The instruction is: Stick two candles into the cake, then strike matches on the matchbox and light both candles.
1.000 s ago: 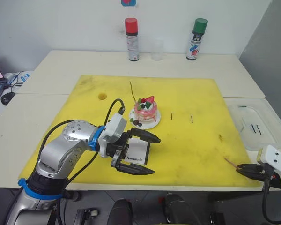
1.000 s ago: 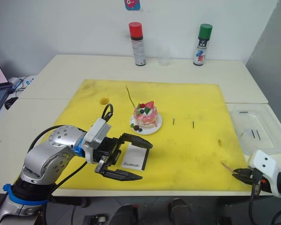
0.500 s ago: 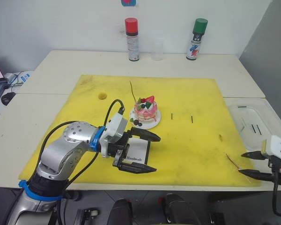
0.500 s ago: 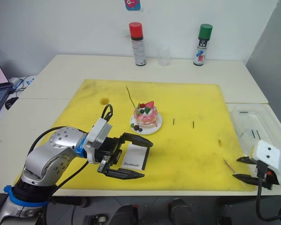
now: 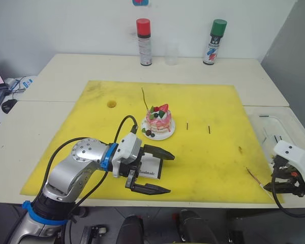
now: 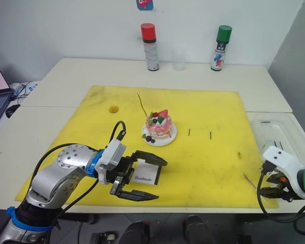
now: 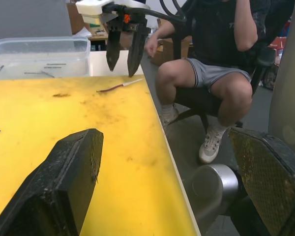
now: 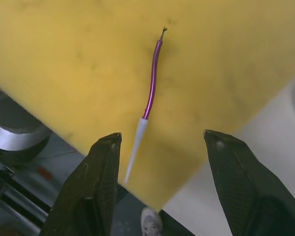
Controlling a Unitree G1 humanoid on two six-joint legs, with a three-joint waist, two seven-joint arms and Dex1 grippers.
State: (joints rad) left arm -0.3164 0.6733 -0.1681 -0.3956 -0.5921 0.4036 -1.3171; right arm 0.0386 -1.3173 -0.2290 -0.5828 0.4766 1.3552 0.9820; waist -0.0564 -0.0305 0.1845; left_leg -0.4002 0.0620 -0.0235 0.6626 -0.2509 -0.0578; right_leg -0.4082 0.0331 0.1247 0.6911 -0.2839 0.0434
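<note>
1. Left gripper (image 5: 151, 172) spread wide and empty around the flat white lettered matchbox (image 5: 150, 168), just short of the small pink-and-white cake (image 5: 158, 120) bearing one thin yellowish candle (image 5: 144, 99).
2. Right gripper (image 8: 160, 162) open, empty, poised over the dark reddish taper (image 8: 153, 78) at the yellow mat's (image 5: 213, 152) corner.
3. Step judged: fetching candle two; next, descend and pinch.

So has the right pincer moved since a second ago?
Yes. The right pincer, open, has turned to point down beside the reddish candle near the yellow mat's front right corner; earlier it slanted more, shut at the candle's end.
</note>
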